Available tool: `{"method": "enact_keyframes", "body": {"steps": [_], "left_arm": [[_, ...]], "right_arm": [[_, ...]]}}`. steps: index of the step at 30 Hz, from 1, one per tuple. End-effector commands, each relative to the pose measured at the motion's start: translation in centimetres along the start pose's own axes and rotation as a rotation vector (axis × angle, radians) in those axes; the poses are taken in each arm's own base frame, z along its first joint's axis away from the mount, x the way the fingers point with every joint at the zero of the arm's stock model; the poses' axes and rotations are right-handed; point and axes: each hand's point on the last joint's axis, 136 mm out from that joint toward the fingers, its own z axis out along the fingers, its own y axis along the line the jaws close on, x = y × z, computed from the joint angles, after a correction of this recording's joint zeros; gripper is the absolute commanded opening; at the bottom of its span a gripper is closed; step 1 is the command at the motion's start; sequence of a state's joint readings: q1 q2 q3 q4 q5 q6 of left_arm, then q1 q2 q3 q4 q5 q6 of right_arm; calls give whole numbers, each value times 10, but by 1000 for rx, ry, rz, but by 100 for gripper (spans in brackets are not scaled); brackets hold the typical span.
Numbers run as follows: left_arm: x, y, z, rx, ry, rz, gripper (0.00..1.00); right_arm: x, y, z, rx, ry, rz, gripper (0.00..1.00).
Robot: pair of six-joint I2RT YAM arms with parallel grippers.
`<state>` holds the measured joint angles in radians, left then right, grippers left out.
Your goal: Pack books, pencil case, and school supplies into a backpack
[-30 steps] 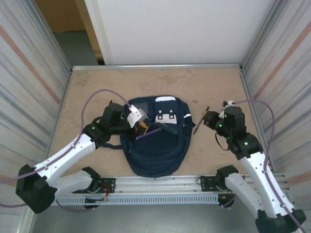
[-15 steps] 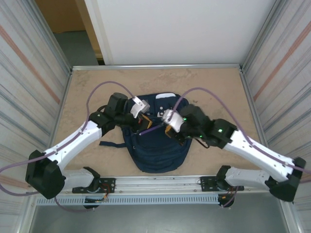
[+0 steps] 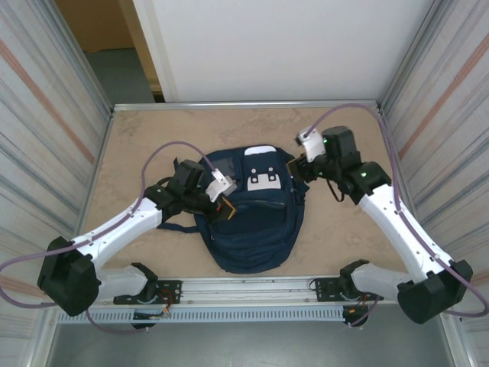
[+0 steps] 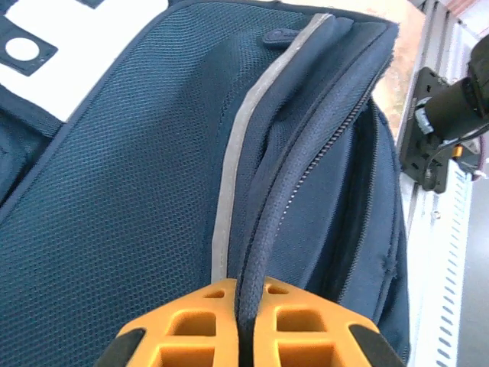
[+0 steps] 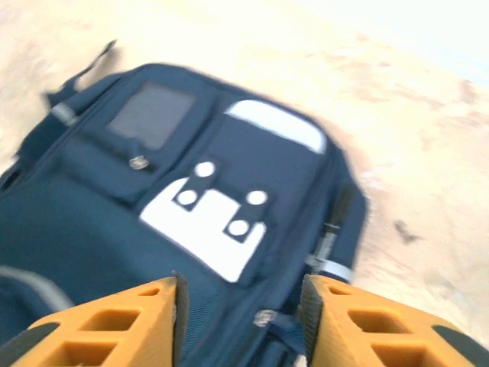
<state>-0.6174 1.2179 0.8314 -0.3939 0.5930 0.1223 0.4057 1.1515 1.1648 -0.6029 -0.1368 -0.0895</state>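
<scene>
Backpack [image 3: 256, 229] lying flat mid-table [image 3: 153, 138], long axis running near-to-far, white buckle patch [image 3: 264, 181] end pointing at the far wall, rounded end facing the near edge, left gripper [image 3: 224, 206] pinching its zipper edge [image 4: 283, 206], jaws clamped tight, right gripper [image 3: 299, 170] hovering over the far-right corner, jaws standing parted, gripping nothing.

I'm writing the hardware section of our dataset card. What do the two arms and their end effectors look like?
The left arm and right arm both have white link shells, black joint housings and a looping purple cable. The left end effector and right end effector each carry two orange, hollow-ribbed plastic fingers.
</scene>
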Motion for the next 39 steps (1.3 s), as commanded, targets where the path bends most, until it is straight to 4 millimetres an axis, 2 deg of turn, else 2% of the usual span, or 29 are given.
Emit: {"method": "enact_keyframes", "body": {"steps": [1, 4, 11, 19, 24, 28, 33, 39], "left_arm": [[-1, 3, -11, -57, 9, 73, 2], [2, 8, -12, -84, 18, 81, 2], [7, 6, -8, -67, 14, 56, 2], [5, 5, -14, -89, -19, 70, 2], [7, 4, -15, -87, -24, 65, 2], [10, 4, -14, -85, -20, 55, 1], [10, 3, -15, -86, -25, 51, 1], [7, 2, -15, -84, -28, 48, 1]], "right_arm": [[17, -24, 26, 24, 105, 117, 47], [35, -42, 48, 76, 220, 165, 48], [58, -54, 102, 38, 361, 282, 46], [54, -56, 145, -16, 369, 345, 39], [51, -61, 171, -15, 369, 356, 41], [53, -64, 187, 5, 378, 345, 44], [76, -60, 203, 39, 447, 322, 43], [88, -64, 208, 148, 478, 251, 31]]}}
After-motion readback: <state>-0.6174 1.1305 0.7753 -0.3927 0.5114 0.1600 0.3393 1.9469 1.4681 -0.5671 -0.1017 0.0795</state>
